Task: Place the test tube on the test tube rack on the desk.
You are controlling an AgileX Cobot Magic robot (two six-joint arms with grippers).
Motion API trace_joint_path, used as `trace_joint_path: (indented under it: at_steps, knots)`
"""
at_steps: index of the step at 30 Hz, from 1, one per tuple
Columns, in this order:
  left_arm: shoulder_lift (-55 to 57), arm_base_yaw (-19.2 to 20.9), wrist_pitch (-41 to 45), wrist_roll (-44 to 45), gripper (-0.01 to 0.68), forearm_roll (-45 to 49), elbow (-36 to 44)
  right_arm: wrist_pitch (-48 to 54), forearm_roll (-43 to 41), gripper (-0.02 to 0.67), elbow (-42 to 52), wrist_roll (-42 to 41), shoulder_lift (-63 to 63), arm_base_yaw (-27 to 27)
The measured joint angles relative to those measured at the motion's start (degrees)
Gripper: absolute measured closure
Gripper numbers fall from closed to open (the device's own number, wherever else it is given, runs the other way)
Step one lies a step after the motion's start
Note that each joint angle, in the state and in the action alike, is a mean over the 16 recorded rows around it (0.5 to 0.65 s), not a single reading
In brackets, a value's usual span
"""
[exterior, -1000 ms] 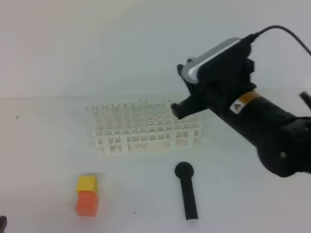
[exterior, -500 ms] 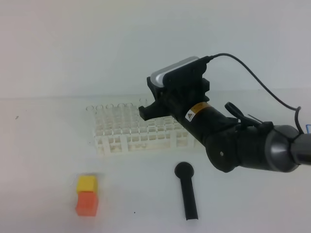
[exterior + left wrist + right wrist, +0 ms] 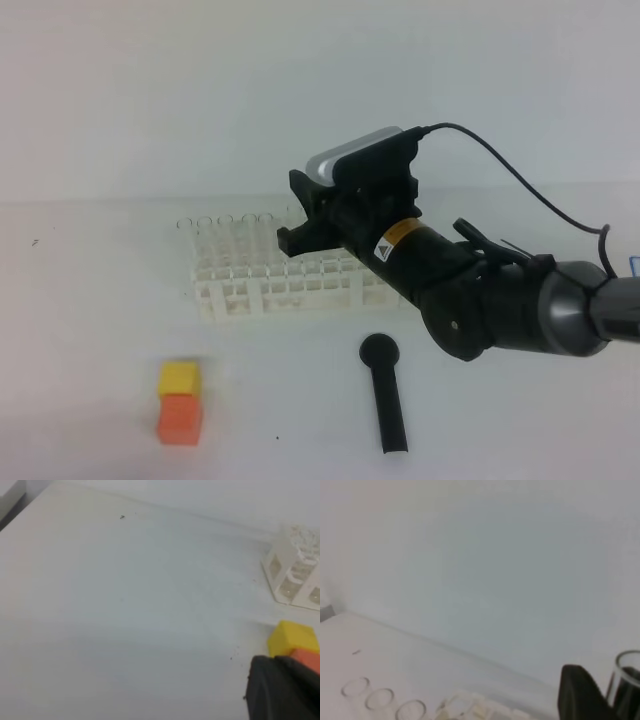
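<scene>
The test tube, thin clear glass with an open round rim, showed only in the right wrist view, standing upright beside a dark finger of the right gripper; the jaws stood partly apart and appeared clamped on it. In the high view the tube could not be made out against the black hand. That hand hovered over the far edge of the test tube rack, near its middle, so the tube's long axis ran roughly vertical, seemingly ready to drop into a hole. The rack was a white plastic lattice of small square holes, with several identical clear tubes standing along its far left row. The right arm was plainly nearer. The left gripper was closed and low at the near left, beside a yellow block just behind an orange one. A matte black round-headed stick lay on the smooth white desk.
</scene>
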Motion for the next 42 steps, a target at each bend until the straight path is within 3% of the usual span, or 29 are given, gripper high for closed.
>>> trace_joint_path:
  at_steps: [13,31,42]
  knots:
    - [-0.9,0.5,0.0,-0.1,0.673,0.1,0.0,0.2,-2.9,0.532,-0.4,2.6,1.6,0.0]
    - [-0.7,0.5,0.0,-0.1,0.673,0.1,0.0,1.0,-3.4,0.532,-1.4,-5.8,3.0,0.3]
    - [-0.6,0.5,0.2,-0.1,0.673,0.1,0.0,-0.8,-3.7,0.532,-1.7,-5.5,4.0,0.3]
